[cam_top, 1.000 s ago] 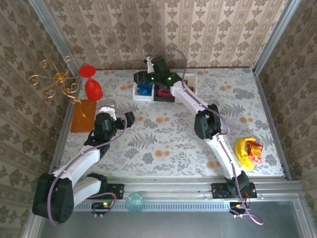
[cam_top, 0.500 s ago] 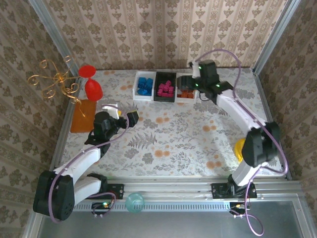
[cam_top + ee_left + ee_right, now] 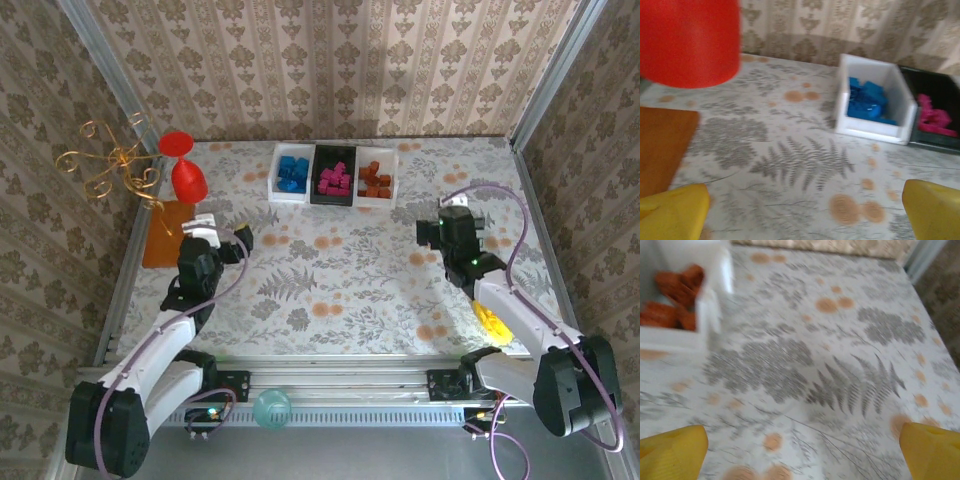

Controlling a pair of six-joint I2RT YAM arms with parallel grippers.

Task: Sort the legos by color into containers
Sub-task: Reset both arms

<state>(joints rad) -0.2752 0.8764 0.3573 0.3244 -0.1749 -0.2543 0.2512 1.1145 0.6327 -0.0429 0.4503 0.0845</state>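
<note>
A red goblet (image 3: 185, 170) stands near the far left corner of the tabletop (image 3: 330, 270), with an orange mat (image 3: 167, 233) just in front of it along the left edge. The left gripper (image 3: 225, 232) hovers beside the mat, fingers spread and empty. Along the far edge three bins sit in a touching row. The white bin (image 3: 288, 197) holds blue bricks (image 3: 292, 172), the black bin (image 3: 332, 199) holds pink bricks (image 3: 334, 179), and the second white bin (image 3: 375, 201) holds orange bricks (image 3: 375, 178). The right gripper (image 3: 455, 218) hangs towards the right edge, released and empty. A yellow object (image 3: 492, 318) lies near the near right corner.

containers (image 3: 287, 197) — far side | legos (image 3: 334, 181) — blue, pink, orange-brown, one color each
</note>
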